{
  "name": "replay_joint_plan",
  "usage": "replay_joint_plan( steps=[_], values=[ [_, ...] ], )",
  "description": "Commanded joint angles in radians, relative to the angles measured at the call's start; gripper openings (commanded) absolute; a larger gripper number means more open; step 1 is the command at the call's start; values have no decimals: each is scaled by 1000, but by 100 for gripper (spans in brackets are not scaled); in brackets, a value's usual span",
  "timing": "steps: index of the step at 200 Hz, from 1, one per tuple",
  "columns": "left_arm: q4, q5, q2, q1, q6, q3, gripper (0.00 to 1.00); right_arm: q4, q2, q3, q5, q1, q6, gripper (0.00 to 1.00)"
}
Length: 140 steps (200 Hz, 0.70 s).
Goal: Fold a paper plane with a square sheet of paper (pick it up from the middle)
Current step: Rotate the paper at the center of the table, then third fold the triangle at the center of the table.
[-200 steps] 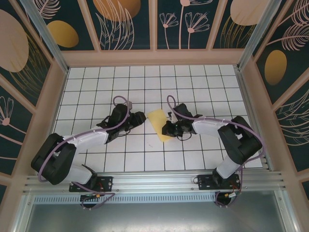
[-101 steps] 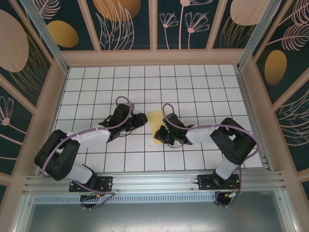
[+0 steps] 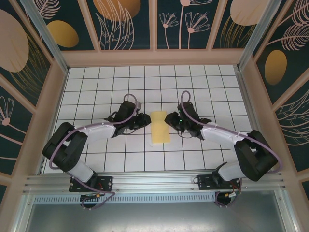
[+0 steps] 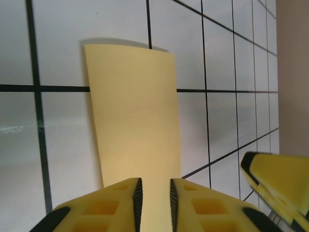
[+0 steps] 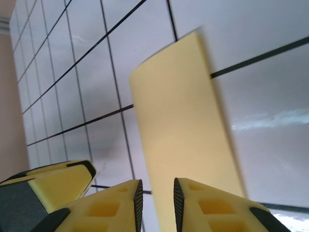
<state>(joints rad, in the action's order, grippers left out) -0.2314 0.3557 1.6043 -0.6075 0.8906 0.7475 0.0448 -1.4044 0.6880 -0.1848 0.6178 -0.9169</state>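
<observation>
Now the sheet of paper point(image 3: 160, 128) lies flat on the worktop point(image 3: 96, 82) between the two arms, folded into a narrow pale-yellow strip. The left claw point(image 3: 144, 119) sits at the strip's left edge near its far end. The right claw point(image 3: 168, 119) sits opposite at the right edge, so the two face each other across it. In each wrist view we see the jaws drawn almost together, with a thin slot between them and the yellow strip running beneath. Both claws hover above the paper, neither pinching it nor pressing on it.

The risks, as we judge them, come from the thinness of the paper and the gloss of the worktop. If both claws push inward at once, the strip may buckle or skid rather than lift. A pinch could catch one layer alone and pull the fold open. With the claws this near each other, their fingers could also collide, dragging the sheet askew and spoiling the next crease.
</observation>
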Motion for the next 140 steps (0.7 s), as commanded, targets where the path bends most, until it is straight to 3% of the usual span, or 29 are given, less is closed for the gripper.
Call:
replay_joint_plan(
  steps=[1, 69, 140],
  values=[
    [40, 9, 45, -22, -39, 57, 22, -150, -20, 10, -135, -41, 206, 28],
    [47, 34, 185, -37, -41, 112, 13, -113, -77, -27, -215, -53, 222, 31],
    [57, 92, 137, -39, -70, 69, 13, -123, -74, -27, -210, -35, 218, 32]
  ],
)
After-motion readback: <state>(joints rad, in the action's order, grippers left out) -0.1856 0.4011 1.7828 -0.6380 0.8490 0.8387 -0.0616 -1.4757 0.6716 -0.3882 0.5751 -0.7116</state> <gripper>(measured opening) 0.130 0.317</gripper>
